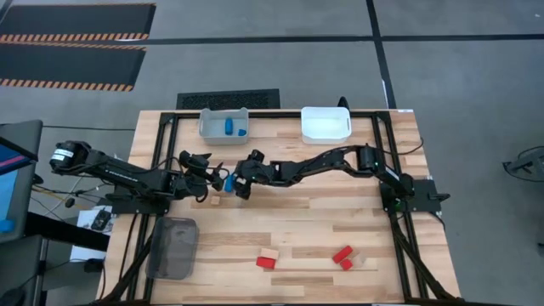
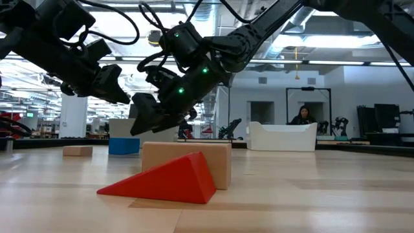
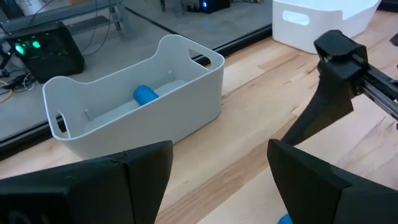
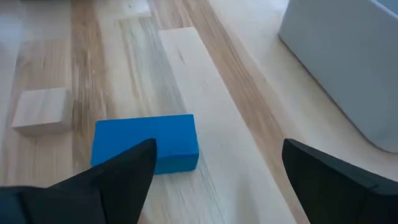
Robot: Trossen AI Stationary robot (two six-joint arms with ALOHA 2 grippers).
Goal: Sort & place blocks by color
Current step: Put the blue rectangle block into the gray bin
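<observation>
1. We see both arms meeting over the middle of the table [image 1: 289, 234]. The left gripper [image 1: 206, 170] comes in from the left edge, the right gripper [image 1: 240, 189] from the right, and the two sit near each other.
2. Right gripper: its jaws stand wide apart, holding nothing. In its own wrist view a blue block [image 4: 146, 144] lies flat on the wood just ahead of the fingers [image 4: 118, 171], not touched by them as far as we can tell.
3. In the high view that blue block [image 1: 228, 181] shows as a small patch between the two grippers.
4. Left gripper: jaws part open, empty. Its wrist view looks past them toward the grey bin [image 3: 140, 99].
5. A small tan block [image 1: 216, 201] rests on the table just below the grippers; the right wrist view shows it [image 4: 41, 111] beside the blue one, apart from it.
6. The grey bin [image 1: 209, 126] at the far edge holds blue pieces [image 1: 232, 127]; one blue cylinder [image 3: 145, 94] is plain in the left wrist view.
7. The white bin [image 1: 326, 124] stands to its right, well apart.
8. At the near edge: a red wedge [image 1: 267, 262] touching a tan piece [image 2: 213, 158], and two more red blocks [image 1: 343, 256] farther right.
9. A dark mesh bin [image 1: 172, 247] sits at the near left.
</observation>
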